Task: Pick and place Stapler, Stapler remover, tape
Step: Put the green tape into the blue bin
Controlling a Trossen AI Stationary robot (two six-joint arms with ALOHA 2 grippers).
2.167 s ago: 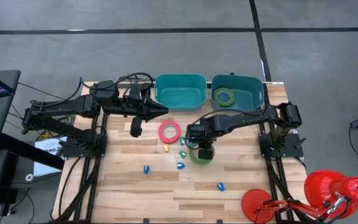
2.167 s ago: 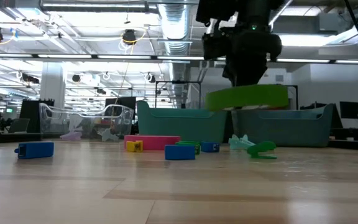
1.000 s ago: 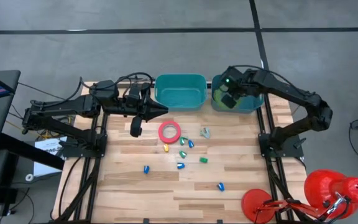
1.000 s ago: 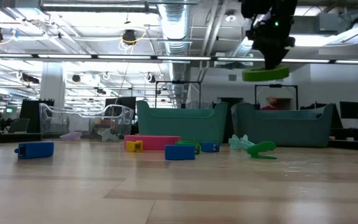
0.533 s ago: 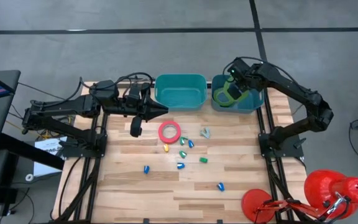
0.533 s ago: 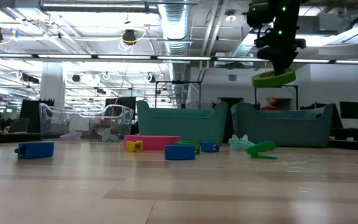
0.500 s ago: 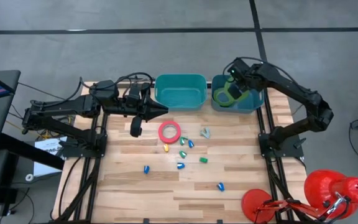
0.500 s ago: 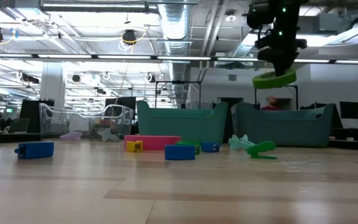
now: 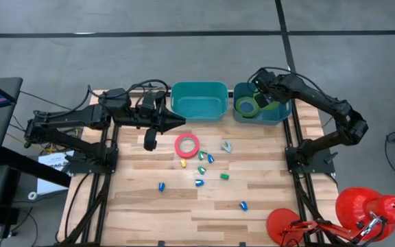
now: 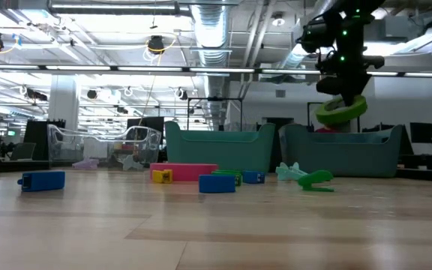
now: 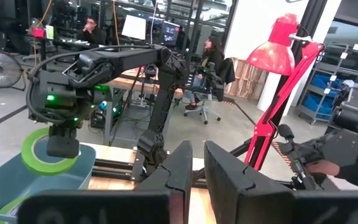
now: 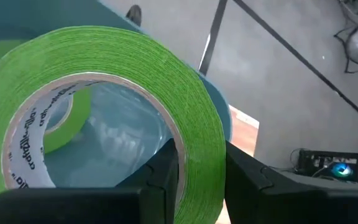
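My right gripper (image 9: pixel 261 97) is shut on a green tape roll (image 12: pixel 104 93), which it holds above the right teal bin (image 9: pixel 282 115). In the low view the roll (image 10: pixel 341 110) hangs tilted over that bin (image 10: pixel 351 154). A second green roll (image 9: pixel 247 106) lies flat inside the bin. The pink-red tape (image 9: pixel 187 145) lies flat on the table's far middle. My left gripper (image 9: pixel 178 122) waits shut above the table, just left of the pink-red roll. My right gripper pinches the green roll's wall (image 12: pixel 197 155), one finger (image 12: pixel 163 171) inside the open centre and the other (image 12: pixel 257 180) outside. The fingers come from above, pointing down. The roll is lifted clear and hangs tilted below them.
An empty-looking left teal bin (image 9: pixel 199 100) stands beside the right one at the far edge. Several small blue, green and yellow pieces (image 9: pixel 200 168) and a pale green remover (image 9: pixel 226 146) lie mid-table. A red lamp (image 9: pixel 362 209) stands off the near right corner.
My right gripper has carried the green roll from mid-table to over the right bin and raised it. The roll has tipped from nearly level to clearly tilted. The left arm has kept still.
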